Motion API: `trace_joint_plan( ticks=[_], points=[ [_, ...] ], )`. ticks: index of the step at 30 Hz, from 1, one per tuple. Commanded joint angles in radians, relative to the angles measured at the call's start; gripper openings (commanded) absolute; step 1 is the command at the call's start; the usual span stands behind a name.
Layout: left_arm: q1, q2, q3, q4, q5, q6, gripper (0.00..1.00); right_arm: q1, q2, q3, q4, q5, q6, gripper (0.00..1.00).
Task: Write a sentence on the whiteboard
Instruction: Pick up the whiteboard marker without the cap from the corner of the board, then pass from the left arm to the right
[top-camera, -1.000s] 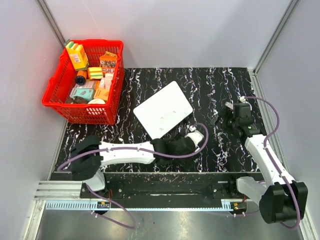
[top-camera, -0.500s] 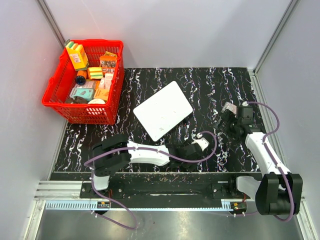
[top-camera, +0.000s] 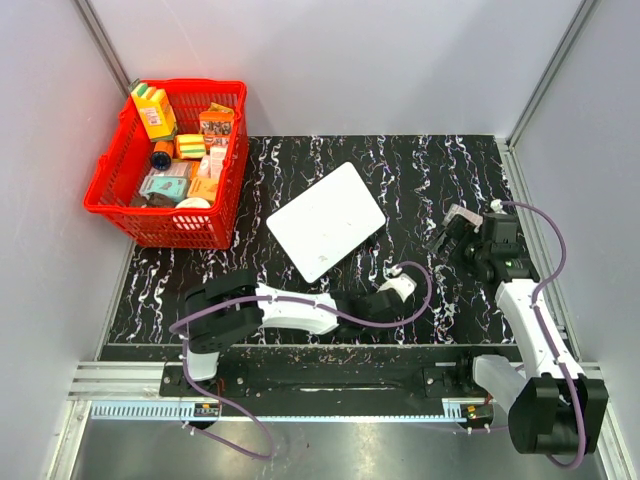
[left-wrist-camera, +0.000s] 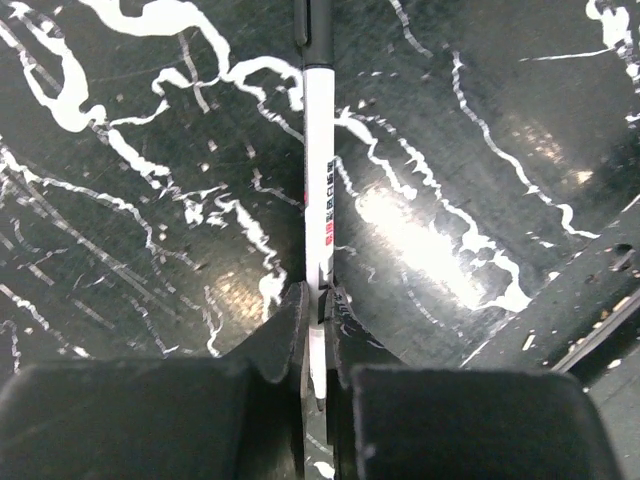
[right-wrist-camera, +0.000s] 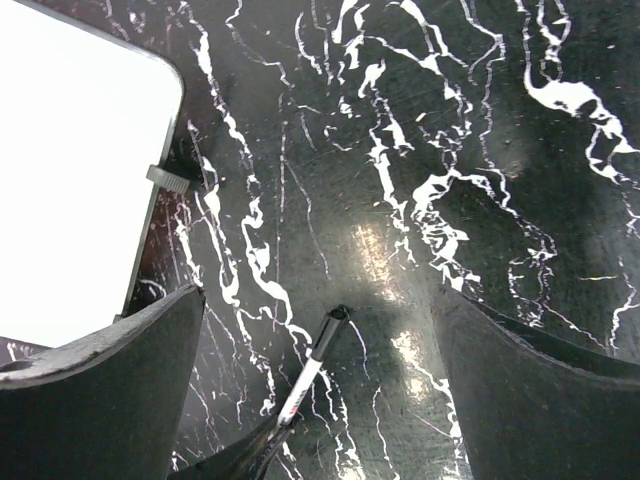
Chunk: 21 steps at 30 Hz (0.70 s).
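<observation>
**Left wrist view: marker pinched, board blank**

On the left wrist view, I see the left end effector pressed together on the marker. It grips the white barrel near one end. The dark end points away from the fingers and lies on the tabletop. I cannot tell whether that dark end is a cap.

From above, the whiteboard lies flat and skewed near the middle of the tabletop. It sits beyond the left end effector and apart from it. I find no writing on its face, so no part of the sentence is down yet. A red basket of packaged goods stands at the far left corner, away from the work.

The right end effector is spread wide and holds nothing. Its wrist view shows the marker lying between its fingers, dark end toward the open tabletop, and a rounded corner of the whiteboard at the left.

My judgement is that the step in hand is the pickup of the marker, with the task barely begun. The next move calls for lifting the marker clear of the tabletop. If the dark end is a cap, the right end effector is well placed to pull it off. The tip then has to go to the whiteboard, with the board steadied against sliding.
</observation>
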<state>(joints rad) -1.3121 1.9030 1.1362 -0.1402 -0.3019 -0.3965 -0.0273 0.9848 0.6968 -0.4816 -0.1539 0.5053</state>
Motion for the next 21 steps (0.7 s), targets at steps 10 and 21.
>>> trace_joint_plan(
  ticks=[10,21],
  points=[
    [0.158,-0.367,-0.093,-0.094,0.047,-0.036,0.0,-0.003,-0.081,-0.02,0.181,-0.367,-0.047,1.0],
    [0.474,-0.775,-0.187,-0.151,0.389,-0.067,0.0,0.119,-0.054,0.006,0.412,-0.655,0.071,0.97]
  ],
)
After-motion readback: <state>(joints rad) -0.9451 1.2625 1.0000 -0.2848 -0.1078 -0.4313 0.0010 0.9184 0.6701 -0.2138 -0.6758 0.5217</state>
